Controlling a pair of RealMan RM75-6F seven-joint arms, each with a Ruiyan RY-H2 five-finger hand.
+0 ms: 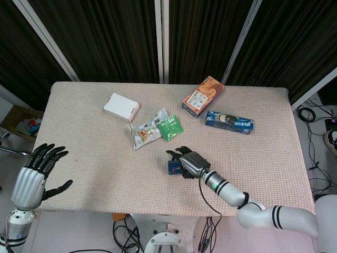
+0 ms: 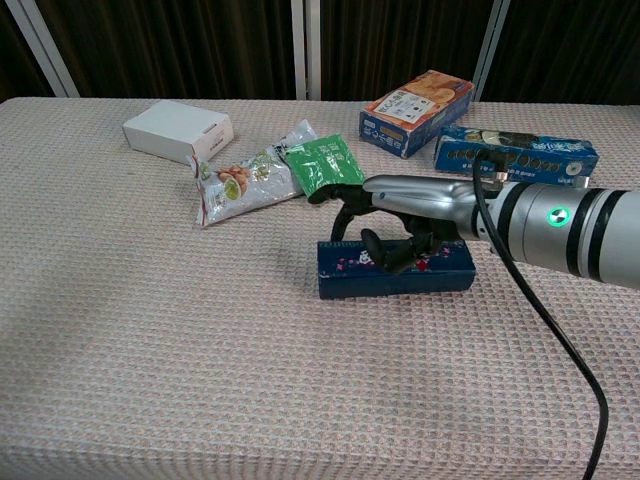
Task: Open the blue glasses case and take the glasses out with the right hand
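We see the left hand point(image 1: 32, 176) off the bench's near-left corner, fingers spread wide and pointing up, holding nothing; only the head view shows it. The bench point(image 2: 150, 330) carries a beige woven cloth.

Far left on it sits a white rectangular cardboard box point(image 2: 177, 130). Right of that lies a clear plastic snack bag with nut print point(image 2: 240, 182), and a green foil sachet point(image 2: 322, 163) sits just beside the bag's right end.

Near centre, closer to us, is the dark blue rectangular glasses case with small floral print point(image 2: 395, 270), lying flat with its lid shut. Our right hand point(image 2: 405, 215) reaches in from the right and sits over the case top. Its fingers point(image 2: 345, 205) curl down over the back and left part of the case, touching it. We cannot tell whether they grip it firmly or only rest on it.

Behind the hand lies an orange and blue cardboard biscuit box point(image 2: 417, 112), and right of that a long blue cookie packet point(image 2: 515, 150). Both are well apart from the case.
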